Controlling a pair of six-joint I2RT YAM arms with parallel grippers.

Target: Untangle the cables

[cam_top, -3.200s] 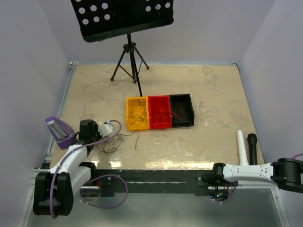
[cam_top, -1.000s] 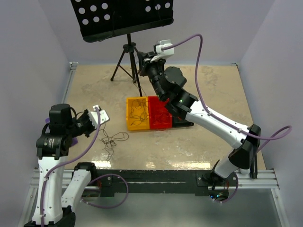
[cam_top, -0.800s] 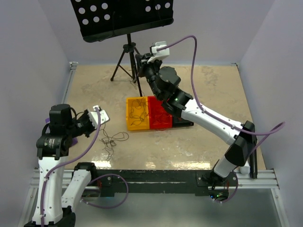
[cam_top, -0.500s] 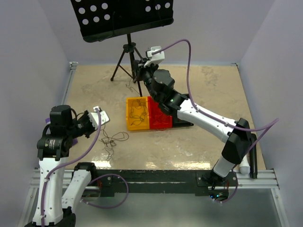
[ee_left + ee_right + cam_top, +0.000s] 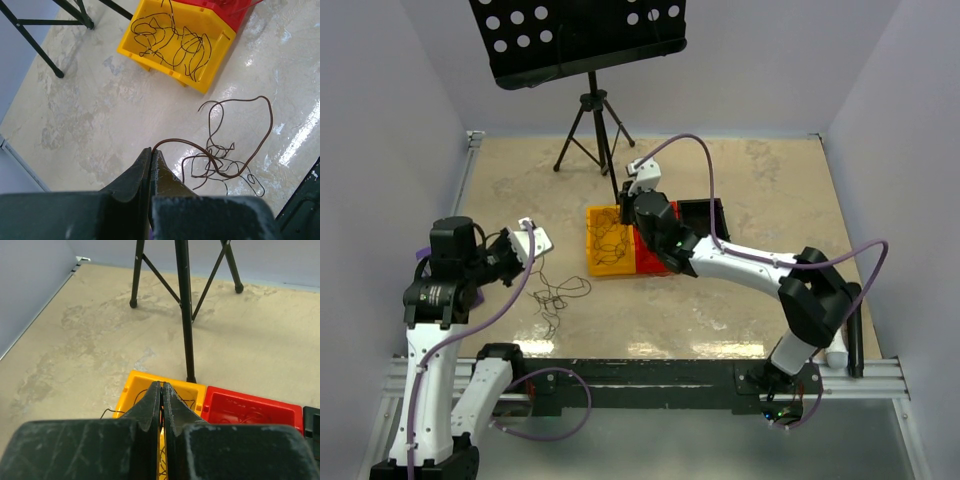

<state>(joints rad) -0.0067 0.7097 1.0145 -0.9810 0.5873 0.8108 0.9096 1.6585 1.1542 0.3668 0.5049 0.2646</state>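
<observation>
L end effector (image 5: 151,152) is pinched tight on one dark strand (image 5: 181,143). The strand runs down into the tangle of cables (image 5: 216,162) lying on the worktop (image 5: 85,115), near the yellow bin (image 5: 167,70). R end effector (image 5: 161,386) hangs over that bin's far edge, jaws closed; can't tell if a wire's caught in it. Dark wires (image 5: 172,42) lie loose inside the bin.

My plan for this step: lift L slowly & straight up, eyes on the knot, let slack loops fall off. If the whole clump rises w/ it, I stop, bring R over to pin the clump, then pull apart gently. Thin wire prob. snags or slips.
</observation>
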